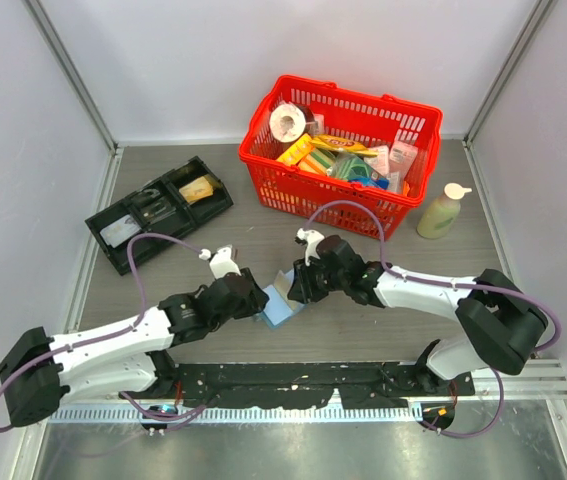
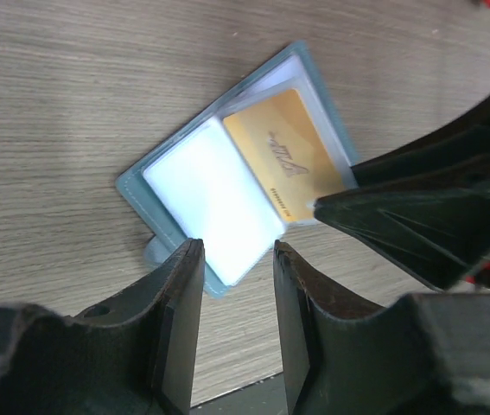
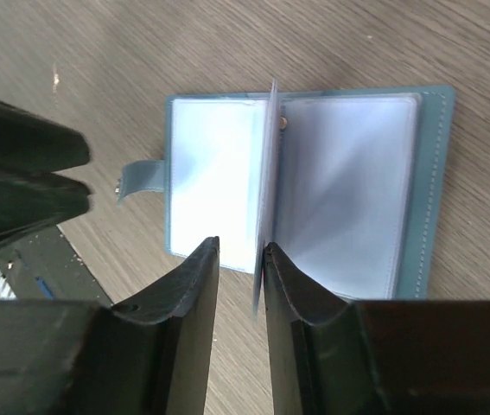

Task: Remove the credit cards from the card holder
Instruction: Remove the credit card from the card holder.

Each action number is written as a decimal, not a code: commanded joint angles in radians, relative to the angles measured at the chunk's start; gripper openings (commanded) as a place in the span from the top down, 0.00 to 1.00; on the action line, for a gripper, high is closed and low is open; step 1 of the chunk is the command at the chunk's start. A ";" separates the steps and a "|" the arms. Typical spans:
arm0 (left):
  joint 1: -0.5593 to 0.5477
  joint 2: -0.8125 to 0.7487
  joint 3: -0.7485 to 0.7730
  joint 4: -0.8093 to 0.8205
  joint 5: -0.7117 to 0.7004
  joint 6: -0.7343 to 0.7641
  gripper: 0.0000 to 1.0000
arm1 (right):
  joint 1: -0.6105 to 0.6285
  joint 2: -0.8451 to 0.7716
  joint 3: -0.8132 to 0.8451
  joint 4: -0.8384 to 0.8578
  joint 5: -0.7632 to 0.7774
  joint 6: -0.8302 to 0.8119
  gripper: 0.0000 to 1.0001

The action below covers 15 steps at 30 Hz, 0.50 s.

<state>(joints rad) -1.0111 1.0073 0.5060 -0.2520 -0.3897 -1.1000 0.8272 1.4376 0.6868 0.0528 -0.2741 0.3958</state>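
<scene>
The blue card holder lies open on the table between my two grippers. In the left wrist view the holder shows a pale clear pocket and an orange-tan card in a pocket beside it. In the right wrist view the holder has a thin leaf standing on edge at its middle. My right gripper is narrowly open, with that leaf's edge between the jaws against the right finger. My left gripper is open over the holder's near edge. No silvery-grey card can be made out.
A red basket full of goods stands at the back. A black compartmented tray lies at the back left. A pale lotion bottle stands right of the basket. A black strip runs along the near edge.
</scene>
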 commanded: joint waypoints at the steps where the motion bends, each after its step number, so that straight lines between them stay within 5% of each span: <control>1: 0.005 -0.058 0.032 0.040 -0.005 -0.006 0.59 | -0.028 -0.025 -0.024 0.035 0.094 0.014 0.66; 11: 0.081 0.131 0.014 0.376 0.192 -0.053 0.59 | -0.085 -0.083 -0.056 -0.005 0.205 0.006 0.45; 15: 0.100 0.223 -0.006 0.473 0.212 -0.081 0.59 | -0.085 -0.120 -0.052 0.007 0.195 -0.020 0.46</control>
<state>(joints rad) -0.9272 1.1744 0.5205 0.0536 -0.2306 -1.1423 0.7418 1.3842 0.6220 0.0189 -0.1150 0.4004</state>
